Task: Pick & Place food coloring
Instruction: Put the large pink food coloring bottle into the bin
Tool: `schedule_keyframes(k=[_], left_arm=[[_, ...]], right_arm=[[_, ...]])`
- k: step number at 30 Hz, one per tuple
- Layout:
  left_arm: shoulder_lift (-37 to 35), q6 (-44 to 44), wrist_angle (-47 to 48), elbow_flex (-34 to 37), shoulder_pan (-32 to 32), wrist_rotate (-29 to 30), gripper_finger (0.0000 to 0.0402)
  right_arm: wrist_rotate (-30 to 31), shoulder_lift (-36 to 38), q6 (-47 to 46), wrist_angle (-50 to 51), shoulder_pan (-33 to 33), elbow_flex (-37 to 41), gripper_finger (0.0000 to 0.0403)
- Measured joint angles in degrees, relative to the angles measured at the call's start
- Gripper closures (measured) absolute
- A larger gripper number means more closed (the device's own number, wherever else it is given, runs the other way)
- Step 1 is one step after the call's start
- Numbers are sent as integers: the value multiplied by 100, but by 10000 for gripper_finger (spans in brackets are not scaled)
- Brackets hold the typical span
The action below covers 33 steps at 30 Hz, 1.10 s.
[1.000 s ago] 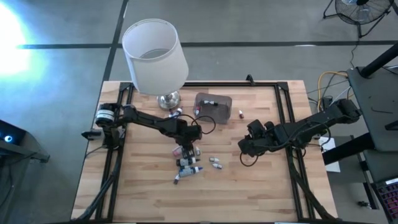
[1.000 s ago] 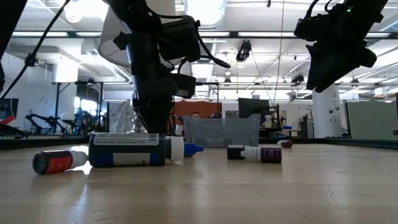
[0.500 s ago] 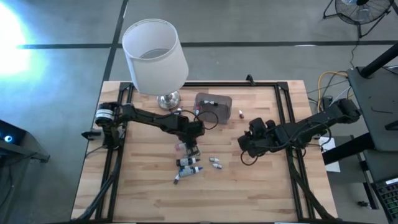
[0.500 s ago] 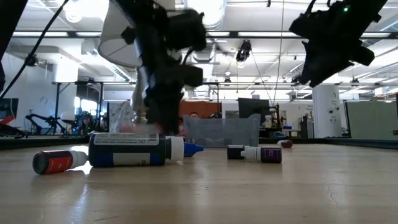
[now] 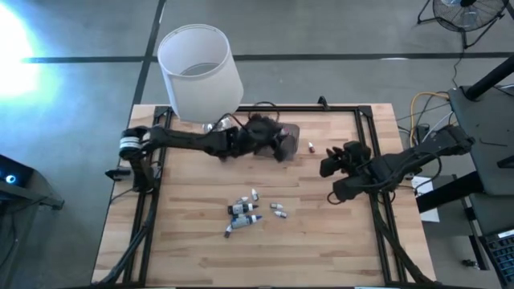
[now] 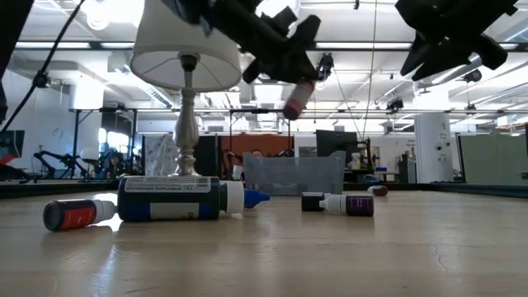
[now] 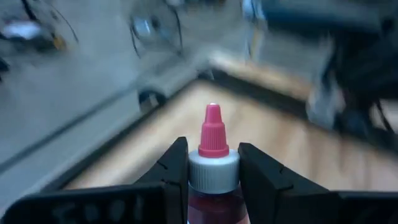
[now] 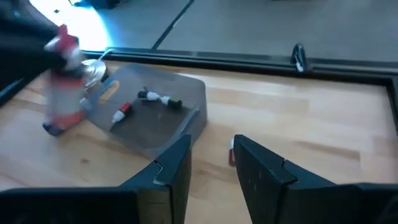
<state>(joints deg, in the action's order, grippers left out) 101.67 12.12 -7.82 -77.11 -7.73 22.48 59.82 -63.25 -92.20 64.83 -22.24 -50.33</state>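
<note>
Left gripper [image 7: 213, 171] lifted from the pile to above the grey box [image 5: 283, 132], jaws pinching a red bottle [image 7: 213, 168], right jaws narrowly spread.

a large lab or workshop hall: a bare grey concrete floor [image 5: 337, 32] surrounds the pale wooden table with a black metal frame [image 5: 201, 257], exposed white ceiling beams and pipes [image 6: 363, 49] run overhead, and a black standing fan [image 5: 466, 14] stands nearby.

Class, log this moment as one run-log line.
left gripper: shut on red pink-capped dropper bottle | over translucent grey plastic box | right gripper: empty, raised
</note>
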Motion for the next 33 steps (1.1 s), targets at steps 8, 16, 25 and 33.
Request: schedule_keyframes(k=[8, 16, 25, 33], left_arm=[[370, -46, -2363, 1005, -365, 551, 330], [1104, 1, -3739, 1528, -408, 1031, 330], [1717, -91, -4557, 1523, -368, 1610, 330], [2072, 270, -4613, 1537, -56, 2022, 330]], right_arm=[[-22, 43, 225, 134, 11, 0, 289], [-281, 42, 542, 268, 114, 7, 289], [-344, 62, 915, 291, 131, 11, 289], [-333, 62, 1181, 298, 129, 44, 289]])
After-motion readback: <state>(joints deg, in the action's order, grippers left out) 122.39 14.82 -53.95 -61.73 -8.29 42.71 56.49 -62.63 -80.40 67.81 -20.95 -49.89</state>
